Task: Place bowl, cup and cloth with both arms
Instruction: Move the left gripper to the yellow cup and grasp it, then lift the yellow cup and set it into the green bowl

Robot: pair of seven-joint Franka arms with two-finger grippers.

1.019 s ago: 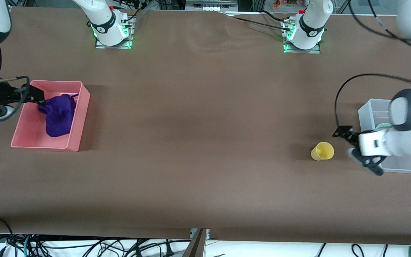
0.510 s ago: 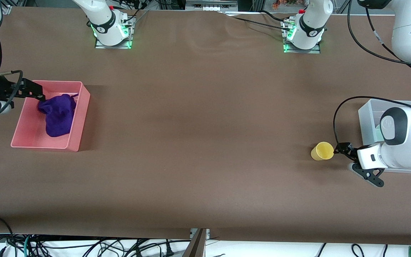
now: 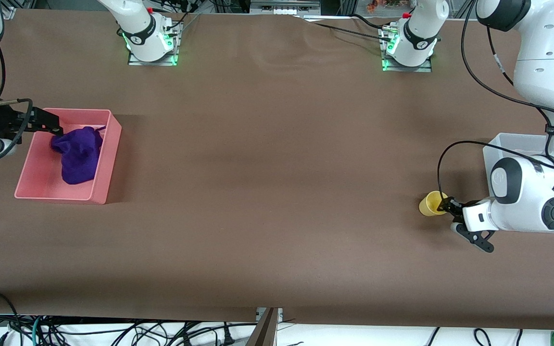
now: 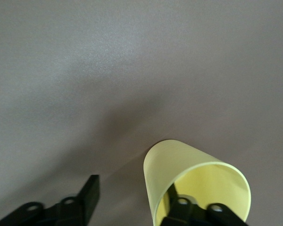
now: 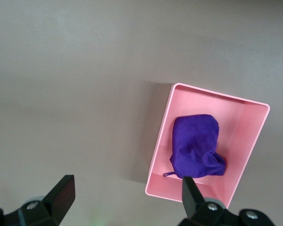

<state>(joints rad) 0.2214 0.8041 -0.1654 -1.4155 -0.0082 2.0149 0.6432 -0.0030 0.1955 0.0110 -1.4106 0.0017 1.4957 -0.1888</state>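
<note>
The cup [image 3: 432, 203], a plain yellow tapered one with no handle, stands upright on the bare bench [image 3: 277, 192] toward the left arm's end, just beside the clear bin [image 3: 500, 144]. The left hand [image 3: 446, 207] is at its mouth with fingers spread: in the left wrist view one finger [image 4: 181, 207] sits inside the rim and the other [image 4: 82, 200] lies outside on the bench, so the wall is straddled but not pinched. It looks light, thin-walled and smooth, so it would likely tip or skid if nudged; pinching the rim wall gently seems the sound hold. The cloth [image 3: 79, 154], soft and crumpled, lies in the pink tray [image 3: 99, 192] toward the right arm's end. The right hand [image 3: 48, 126] hangs over that tray, fingers apart and empty. The bowl cannot be made out.
</note>
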